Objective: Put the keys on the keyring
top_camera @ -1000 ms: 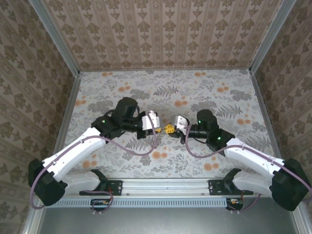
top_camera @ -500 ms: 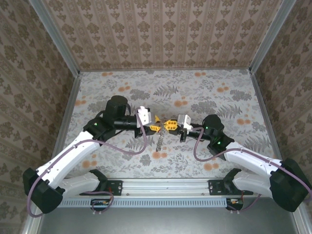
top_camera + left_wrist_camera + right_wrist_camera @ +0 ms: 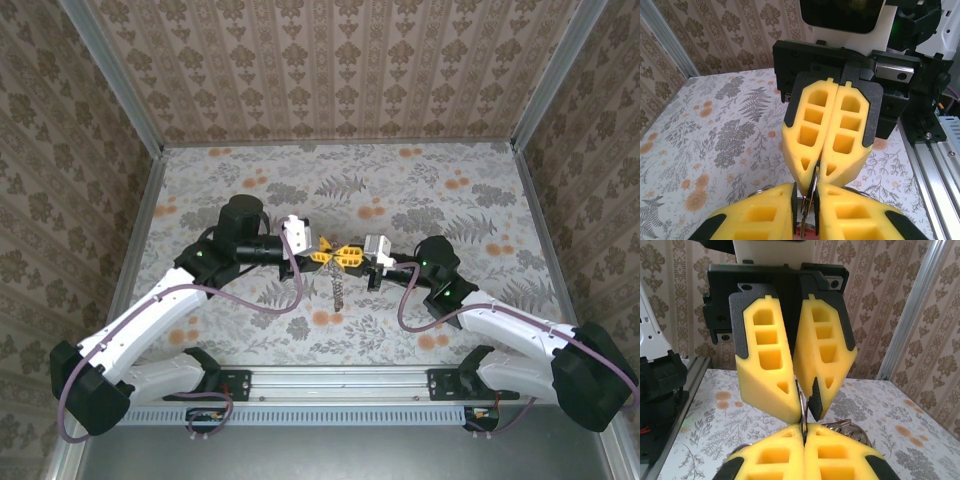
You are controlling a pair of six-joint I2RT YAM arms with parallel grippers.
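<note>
In the top view my left gripper (image 3: 322, 255) and right gripper (image 3: 352, 254) meet tip to tip above the table's middle. The keyring (image 3: 338, 286), a grey beady loop, hangs just below where they meet. In the left wrist view my left gripper (image 3: 807, 194) is nearly shut on thin metal loops of the keyring (image 3: 812, 176). The red head of a key (image 3: 807, 233) shows deep between its pads. The right fingers (image 3: 805, 132) opposite pinch the same metal. In the right wrist view my right gripper (image 3: 804, 432) is shut on the keyring's thin edge (image 3: 800, 407), and metal coils (image 3: 850, 427) show behind it.
The flowered table (image 3: 440, 190) is boxed in by patterned walls with metal corner posts (image 3: 110, 75). The rail (image 3: 340, 380) with both arm bases runs along the near edge. Mauve cables (image 3: 270, 305) loop under each forearm.
Both grippers have levelled out and risen a little. The hanging keyring has shifted right and now sits under the meeting point.
</note>
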